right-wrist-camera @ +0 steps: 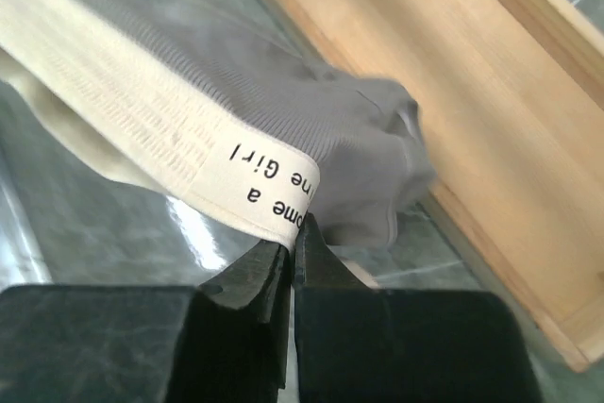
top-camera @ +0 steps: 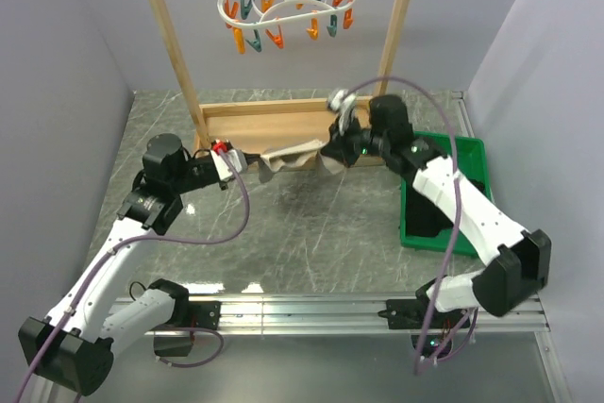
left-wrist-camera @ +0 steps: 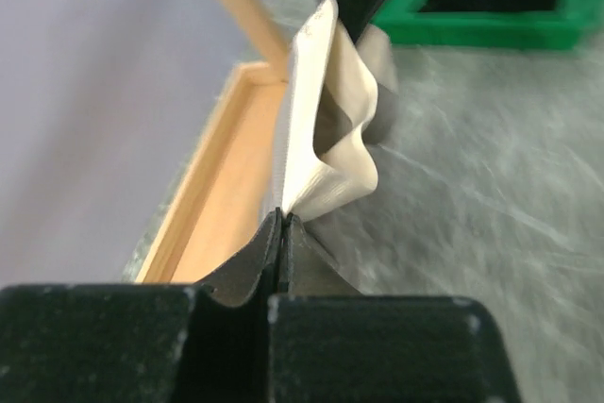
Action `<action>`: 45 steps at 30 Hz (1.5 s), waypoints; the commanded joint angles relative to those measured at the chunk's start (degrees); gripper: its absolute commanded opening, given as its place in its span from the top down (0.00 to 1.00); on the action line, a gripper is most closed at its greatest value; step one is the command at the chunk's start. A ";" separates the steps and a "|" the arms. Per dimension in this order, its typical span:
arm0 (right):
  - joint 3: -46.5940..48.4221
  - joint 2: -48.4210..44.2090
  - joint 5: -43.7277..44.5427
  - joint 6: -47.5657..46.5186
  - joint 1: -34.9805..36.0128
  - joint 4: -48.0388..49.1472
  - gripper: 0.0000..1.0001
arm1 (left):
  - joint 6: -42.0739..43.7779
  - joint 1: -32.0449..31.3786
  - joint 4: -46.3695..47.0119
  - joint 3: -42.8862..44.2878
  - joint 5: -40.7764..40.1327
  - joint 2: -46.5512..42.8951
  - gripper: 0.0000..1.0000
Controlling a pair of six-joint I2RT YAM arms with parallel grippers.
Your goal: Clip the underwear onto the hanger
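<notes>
- We have the underwear (top-camera: 288,161) strung low between the two arms. It sits just in front of the base tray (top-camera: 264,125) of the wooden rack (top-camera: 173,44), well below the hanger (top-camera: 286,2) on the rack's top bar.
- The left gripper (left-wrist-camera: 283,226) is closed to a hairline on one end of the waistband (right-wrist-camera: 142,96). The right gripper (right-wrist-camera: 293,244) pinches the other end the same way, at the printed strip.
- We judge the briefs light and limp: the cloth sags in folds between the two grips and will hold no shape of its own.
- The ribbed elastic band looks like the firmest part, so we think it is the best place to hold. Pulled taut, it gives a straight edge to feed into a clothespin (top-camera: 276,37).
- We think such a shallow pinch could let thin fabric slip.
- The wrist views show each bite up close. The top view hides the fingertips in cloth, but it alone shows the hanger, its pins and the climb ahead.
</notes>
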 commanded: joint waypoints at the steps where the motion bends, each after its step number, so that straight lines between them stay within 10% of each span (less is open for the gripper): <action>1: -10.00 -6.79 12.11 -20.19 6.63 -3.58 1.00 | 17.70 0.96 -25.38 4.13 16.34 1.34 1.00; 5: -21.02 -9.89 20.20 -29.60 18.50 -5.86 0.49 | 39.63 -3.86 -46.65 0.28 14.72 2.75 1.00; 9: -22.97 -11.65 17.67 -27.95 21.51 -12.35 0.29 | 47.18 -13.69 -53.99 -8.15 8.38 0.83 1.00; 12: -21.48 -11.83 17.40 -25.05 20.72 -14.21 0.29 | 42.56 -18.97 -49.17 -12.64 6.45 -2.07 0.85; 15: -19.81 -10.34 17.84 -20.84 18.44 -14.74 0.32 | 38.42 -21.62 -47.05 -12.22 7.23 -2.61 0.42; 23: -10.94 -1.37 7.93 -8.00 5.97 -19.84 0.48 | 33.35 -21.98 -43.08 -1.15 2.05 6.60 0.33; 27: -6.10 0.39 -1.82 -6.50 -6.76 -24.31 0.41 | 39.28 -26.97 -46.61 5.79 -3.74 21.51 0.03; 37: -7.50 -5.67 -2.46 -7.82 -13.73 -27.58 0.19 | 44.90 -33.14 -47.48 18.46 -16.75 45.02 0.01; 45: -8.29 -6.73 -3.78 -7.73 -15.84 -28.10 0.19 | 24.54 -32.35 -29.66 15.13 -21.06 49.95 0.01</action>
